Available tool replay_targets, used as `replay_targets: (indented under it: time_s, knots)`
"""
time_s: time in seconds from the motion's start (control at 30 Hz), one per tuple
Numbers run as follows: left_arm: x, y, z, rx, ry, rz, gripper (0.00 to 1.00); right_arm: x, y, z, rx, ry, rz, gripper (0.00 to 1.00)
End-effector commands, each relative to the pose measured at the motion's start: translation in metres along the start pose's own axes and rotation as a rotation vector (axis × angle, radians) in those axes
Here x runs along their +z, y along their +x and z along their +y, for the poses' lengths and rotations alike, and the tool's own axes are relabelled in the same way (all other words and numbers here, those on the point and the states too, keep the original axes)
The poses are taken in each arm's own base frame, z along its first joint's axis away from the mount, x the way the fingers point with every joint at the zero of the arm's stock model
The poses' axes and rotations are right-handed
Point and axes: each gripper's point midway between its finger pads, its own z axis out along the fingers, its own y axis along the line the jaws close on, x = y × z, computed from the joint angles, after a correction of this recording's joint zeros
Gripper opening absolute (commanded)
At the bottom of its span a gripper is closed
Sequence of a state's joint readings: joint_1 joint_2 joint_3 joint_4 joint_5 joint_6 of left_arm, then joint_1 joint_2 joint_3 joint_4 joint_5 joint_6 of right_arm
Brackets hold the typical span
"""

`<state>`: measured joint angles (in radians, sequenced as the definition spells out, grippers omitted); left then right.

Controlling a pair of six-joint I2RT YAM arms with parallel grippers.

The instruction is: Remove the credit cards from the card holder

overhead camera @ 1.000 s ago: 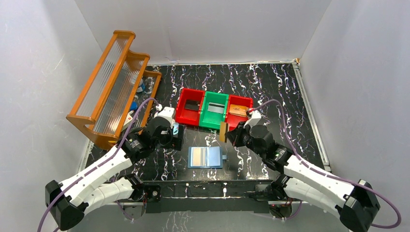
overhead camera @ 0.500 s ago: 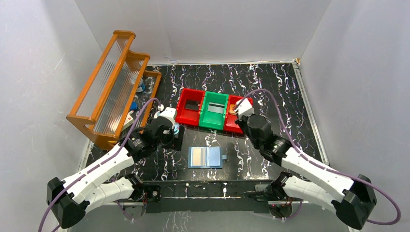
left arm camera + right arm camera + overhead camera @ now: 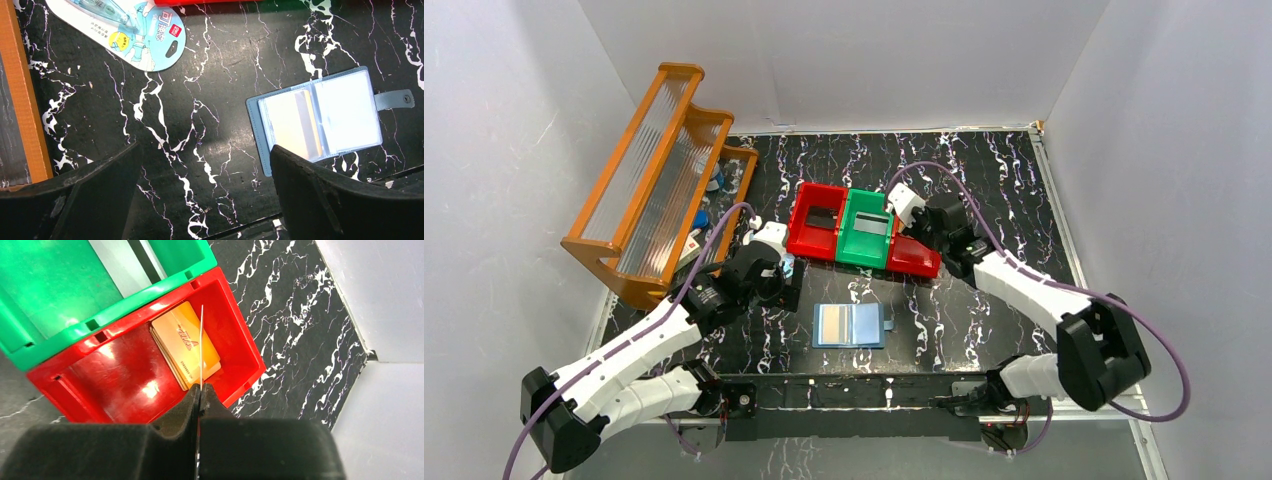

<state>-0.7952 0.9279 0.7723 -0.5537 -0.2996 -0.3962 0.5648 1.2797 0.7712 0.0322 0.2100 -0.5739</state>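
The right fingers (image 3: 202,399) are pressed together on a credit card (image 3: 201,347). They pinch its near edge, so from the wrist view it stands edge-on, thin as a line. Directly beneath it sits a red bin (image 3: 237,340), and a tan-orange credit card (image 3: 182,337) lies flat on the bin's floor just beyond the fingertips. A green bin (image 3: 125,302) touches the red one, ahead and to the left of these fingers.

The left fingers (image 3: 789,285) are spread wide and hold nothing, above the black marbled counter (image 3: 200,110). The card holder (image 3: 345,107) lies open and flat on the counter, ahead and to the right of them, just past the right fingertip. Its tab points off to the right, and a tan card (image 3: 300,125) sits in its left pocket. A white-and-blue oval package (image 3: 145,35) lies farther ahead to the left, near an orange wooden rack (image 3: 20,100).
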Motion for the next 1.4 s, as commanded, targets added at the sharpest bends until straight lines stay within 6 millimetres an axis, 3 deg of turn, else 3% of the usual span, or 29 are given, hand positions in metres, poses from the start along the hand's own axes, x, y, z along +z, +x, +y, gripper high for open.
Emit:
replay_targets:
  time_s: [0.0,0.43,0.67,0.83,0.9,1.03,1.23,1.37]
  knots:
    - [-0.006,-0.004,0.006,0.009,-0.02,-0.022,0.98,0.014,-0.022,-0.021,-0.095,-0.005,-0.063,0.0]
    - [-0.008,-0.005,0.005,0.006,-0.01,-0.027,0.98,0.059,0.006,-0.021,-0.25,-0.061,0.045,0.0]
    - [-0.008,-0.005,0.005,0.007,-0.012,-0.027,0.98,0.075,0.018,-0.027,-0.352,-0.029,0.094,0.0]
    - [-0.008,-0.004,0.005,0.006,-0.011,-0.025,0.98,0.083,0.028,-0.02,-0.369,-0.044,0.118,0.0]
    - [-0.007,-0.004,0.005,0.007,-0.011,-0.024,0.98,0.086,0.034,-0.013,-0.354,-0.072,0.133,0.1]
    - [-0.007,-0.004,0.006,0.008,-0.017,-0.022,0.98,0.076,0.037,-0.002,-0.3,-0.123,0.137,0.17]
    - [-0.005,-0.002,0.005,0.011,-0.018,-0.012,0.98,0.057,0.02,-0.012,-0.279,-0.083,0.069,0.47]
    - [-0.004,-0.001,0.005,0.013,-0.02,-0.003,0.98,0.04,-0.002,-0.022,-0.198,-0.045,0.005,0.51]
